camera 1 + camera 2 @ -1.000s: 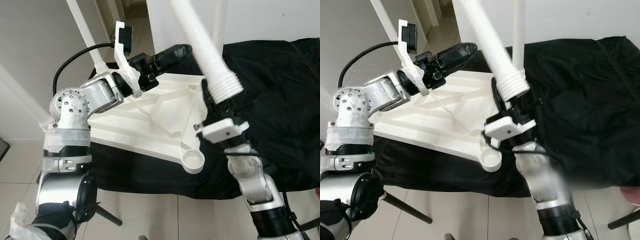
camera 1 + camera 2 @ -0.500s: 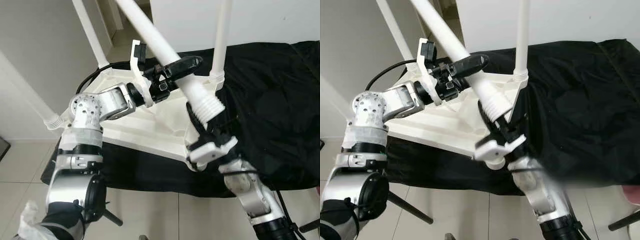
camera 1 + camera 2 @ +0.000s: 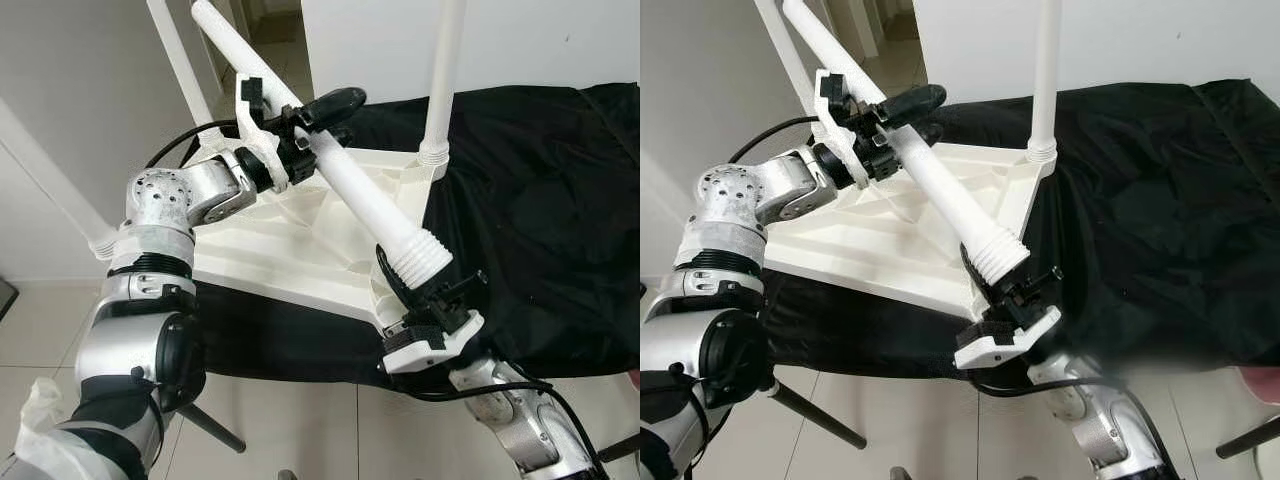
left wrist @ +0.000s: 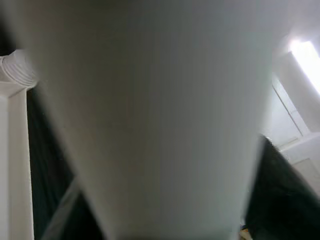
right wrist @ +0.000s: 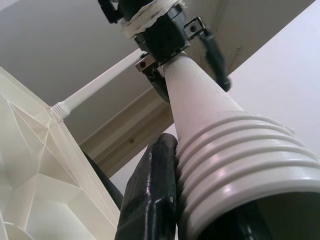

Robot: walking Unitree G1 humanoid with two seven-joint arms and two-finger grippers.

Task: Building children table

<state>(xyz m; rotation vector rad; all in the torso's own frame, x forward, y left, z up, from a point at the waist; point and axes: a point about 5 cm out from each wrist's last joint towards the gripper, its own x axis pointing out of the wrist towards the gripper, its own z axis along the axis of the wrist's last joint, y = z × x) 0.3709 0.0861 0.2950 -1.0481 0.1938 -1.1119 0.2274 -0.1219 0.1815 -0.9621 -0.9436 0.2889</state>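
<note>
A black cloth (image 3: 540, 200) covers a raised surface, and on it lies an upturned white plastic tabletop (image 3: 290, 250), its ribbed underside facing up and its near corner lying short of the cloth's near edge. Pale floor tiles (image 3: 40, 340) show below, a grey wall (image 3: 90, 100) stands on the robot's left and a white wall (image 3: 520, 40) rises behind the cloth. Two white legs already stand upright in the far corner sockets: one (image 3: 440, 70) at the corner toward the right, another (image 3: 180, 60) toward the left, with the base of a third (image 3: 105, 243) at the left corner. A loose white table leg (image 3: 340, 170) slants across the tabletop, its threaded end (image 3: 420, 262) low, just above the near corner socket, and its plain end high toward the left. The left arm is bent at the elbow and reaches in from the left; the left gripper (image 3: 312, 118) has its black fingers pinched round the upper part of the loose leg, one finger (image 3: 335, 100) lying along its top side. In the left wrist view the leg is a blurred white mass right against the camera. The right arm comes up from below; the right gripper (image 3: 408, 288) clamps the leg's threaded end, and in the right wrist view one black finger (image 5: 150, 195) presses against the thread ridges (image 5: 235, 160), with the left gripper above along the shaft.
</note>
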